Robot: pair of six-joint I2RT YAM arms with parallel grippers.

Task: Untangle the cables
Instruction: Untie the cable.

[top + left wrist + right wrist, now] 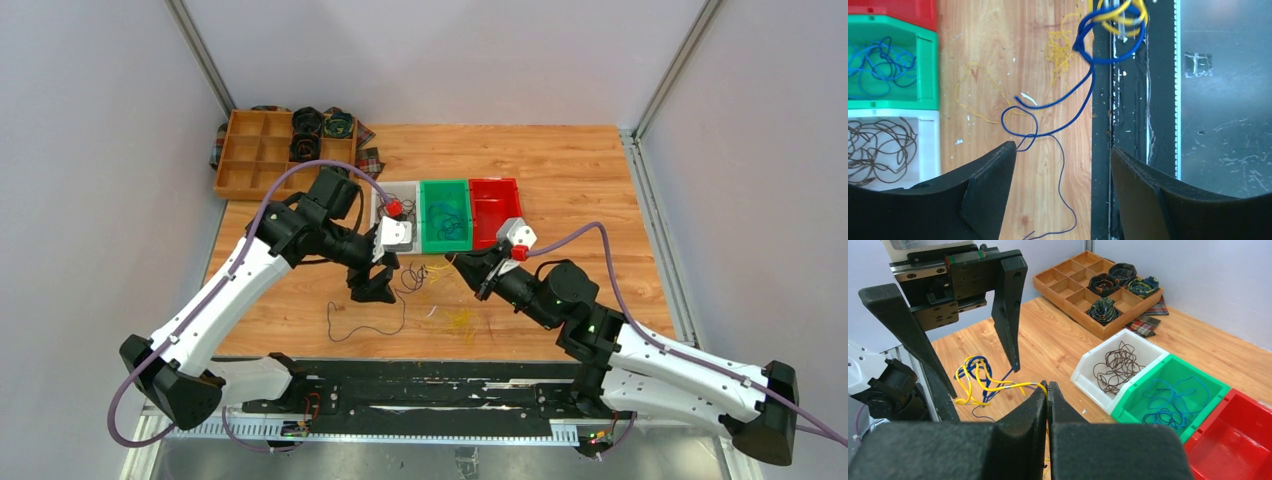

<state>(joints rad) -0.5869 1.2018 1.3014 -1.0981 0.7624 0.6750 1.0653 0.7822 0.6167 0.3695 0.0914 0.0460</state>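
A tangle of yellow and blue cables (pixel 975 377) hangs in loops between the two grippers, and shows in the left wrist view as a yellow and blue tangle (pixel 1118 20). My right gripper (pixel 1047 385) is shut on a yellow cable (pixel 1008 386) of that tangle; from above, the right gripper (pixel 453 260) sits in front of the bins. My left gripper (pixel 1063 148) stands open above the table. A thin blue cable (pixel 1068 95) trails down between its fingers, one end near the left fingertip (pixel 1009 147). From above, the left gripper (pixel 375 287) is left of the tangle.
Behind the grippers stand a white bin (pixel 1083 371) with brown cables, a green bin (pixel 1220 386) with blue cables and a red bin (pixel 495 205). A wooden tray (pixel 255 150) with fabric coils is far left. Loose yellow cables (pixel 1060 50) and a dark cable (pixel 365 325) lie on the wood.
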